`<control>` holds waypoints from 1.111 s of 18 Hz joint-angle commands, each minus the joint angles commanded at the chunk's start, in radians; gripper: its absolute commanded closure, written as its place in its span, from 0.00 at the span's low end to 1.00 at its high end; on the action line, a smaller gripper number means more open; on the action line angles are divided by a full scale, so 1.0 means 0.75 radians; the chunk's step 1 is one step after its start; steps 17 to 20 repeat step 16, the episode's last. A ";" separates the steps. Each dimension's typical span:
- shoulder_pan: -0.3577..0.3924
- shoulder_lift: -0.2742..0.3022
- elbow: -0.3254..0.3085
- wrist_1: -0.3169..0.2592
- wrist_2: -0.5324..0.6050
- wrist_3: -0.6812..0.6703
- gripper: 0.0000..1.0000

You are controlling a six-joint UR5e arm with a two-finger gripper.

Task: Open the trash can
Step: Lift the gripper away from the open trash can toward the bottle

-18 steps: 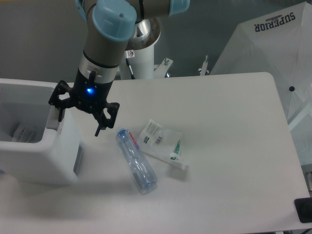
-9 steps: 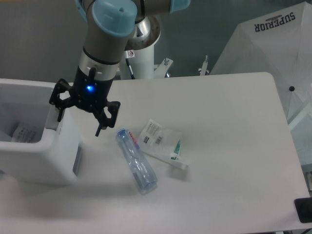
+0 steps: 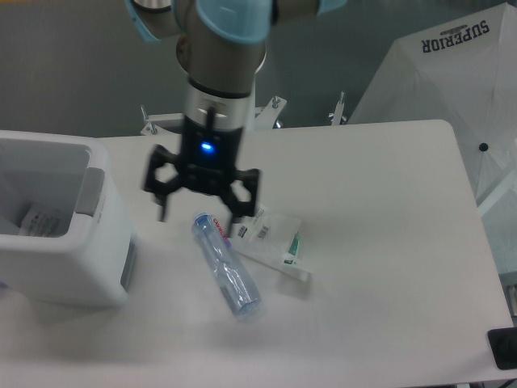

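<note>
The trash can [image 3: 97, 250] is a large white boxy bin at the left edge of the table. Its top stands open, so I see into the hollow inside, where a white paper [image 3: 36, 220] lies. A grey tab [image 3: 90, 190] sits on its right rim and a grey panel [image 3: 129, 263] on its right side. My gripper [image 3: 199, 217] hangs open and empty above the table, to the right of the bin and apart from it, just over the top end of a plastic bottle.
A clear plastic bottle [image 3: 226, 267] lies on the table below my gripper. A white packet with green print [image 3: 266, 238] lies just right of it. A white umbrella marked SUPERIOR [image 3: 452, 73] stands beyond the table's right edge.
My gripper has moved right, away from the bin's right rim, to above the bottle. The grey tab on the rim now shows. The bin, bottle and packet have not moved.
</note>
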 joint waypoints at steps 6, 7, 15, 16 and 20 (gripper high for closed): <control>0.063 -0.147 0.041 0.020 0.188 0.060 0.00; 0.086 -0.164 0.051 0.020 0.189 0.080 0.00; 0.186 -0.184 0.041 -0.004 0.191 0.436 0.00; 0.184 -0.186 0.039 -0.002 0.193 0.434 0.00; 0.184 -0.186 0.039 -0.002 0.193 0.434 0.00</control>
